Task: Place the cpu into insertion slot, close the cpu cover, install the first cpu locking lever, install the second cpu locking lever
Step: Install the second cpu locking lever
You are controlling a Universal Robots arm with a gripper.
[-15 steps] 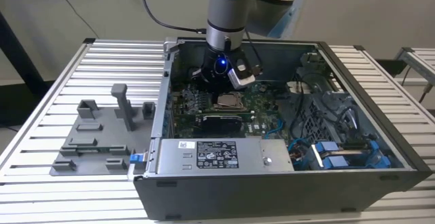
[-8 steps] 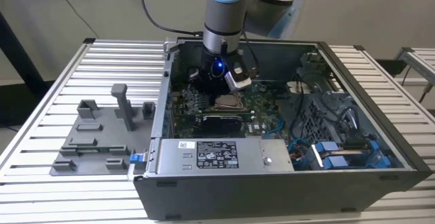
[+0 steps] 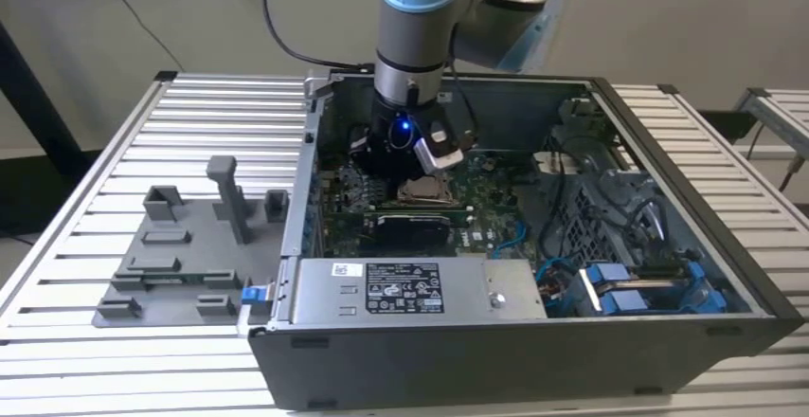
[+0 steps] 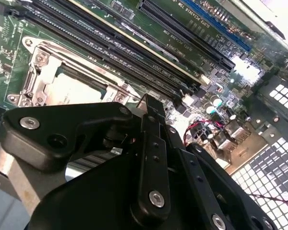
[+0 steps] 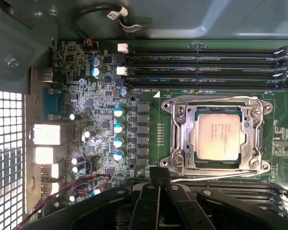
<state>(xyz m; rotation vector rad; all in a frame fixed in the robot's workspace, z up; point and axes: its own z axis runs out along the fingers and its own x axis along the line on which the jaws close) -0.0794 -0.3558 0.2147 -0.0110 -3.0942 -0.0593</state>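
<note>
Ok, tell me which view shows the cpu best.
The first wrist view: the cpu faces the camera, whole and unobstructed inside the cpu cover. The second wrist view shows it slanted, partly behind the gripper. The exterior view shows it small, beside the arm.

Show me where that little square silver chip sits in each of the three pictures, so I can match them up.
Exterior view: the cpu lies mid-board inside the open computer case, just below the arm's tool.
First wrist view: the cpu sits in its socket, framed by the silver cpu cover.
Second wrist view: the cpu is partly hidden behind the black tool.
Shared landmark: the long black memory slots beside the socket.
</note>
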